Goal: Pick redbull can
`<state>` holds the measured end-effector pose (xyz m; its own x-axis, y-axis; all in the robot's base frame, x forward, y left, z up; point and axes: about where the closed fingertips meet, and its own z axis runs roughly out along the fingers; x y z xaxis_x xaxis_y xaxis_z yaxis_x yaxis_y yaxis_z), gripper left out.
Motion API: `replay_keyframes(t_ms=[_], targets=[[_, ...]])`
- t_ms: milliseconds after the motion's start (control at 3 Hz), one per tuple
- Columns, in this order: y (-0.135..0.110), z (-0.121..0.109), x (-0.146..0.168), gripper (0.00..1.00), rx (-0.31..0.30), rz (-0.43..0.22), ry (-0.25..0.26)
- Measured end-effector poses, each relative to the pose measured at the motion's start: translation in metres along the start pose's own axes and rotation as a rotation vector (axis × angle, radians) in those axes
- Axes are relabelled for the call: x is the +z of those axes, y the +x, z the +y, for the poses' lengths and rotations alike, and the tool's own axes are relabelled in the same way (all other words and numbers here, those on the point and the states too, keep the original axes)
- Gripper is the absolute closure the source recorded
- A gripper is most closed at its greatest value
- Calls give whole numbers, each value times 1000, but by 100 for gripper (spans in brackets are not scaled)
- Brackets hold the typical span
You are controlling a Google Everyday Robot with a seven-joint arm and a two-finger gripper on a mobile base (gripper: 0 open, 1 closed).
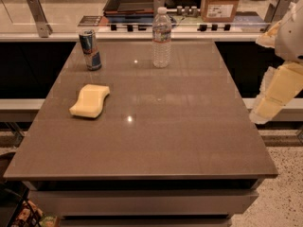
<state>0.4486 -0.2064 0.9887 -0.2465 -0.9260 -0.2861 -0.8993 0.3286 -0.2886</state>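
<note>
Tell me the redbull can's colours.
The redbull can is blue and silver with a red mark, camera view. The gripper hangs beside the table's right edge.

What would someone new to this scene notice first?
The brown table fills the view, with a yellow sponge on its left side. Toward the far end stand the redbull can, on the left, and a clear water bottle near the middle. The gripper hangs off the table's right side, well away from the can.
</note>
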Motion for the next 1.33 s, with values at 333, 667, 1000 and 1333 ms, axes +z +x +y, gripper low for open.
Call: replay_keyframes(t_ms=[333, 667, 1000, 1333], targets=[[-28, -9, 11, 0, 101, -153, 24], [-69, -13, 21, 0, 189, -336, 31], [-113, -17, 30, 0, 283, -441, 65], [-149, -22, 40, 0, 369, -470, 109]])
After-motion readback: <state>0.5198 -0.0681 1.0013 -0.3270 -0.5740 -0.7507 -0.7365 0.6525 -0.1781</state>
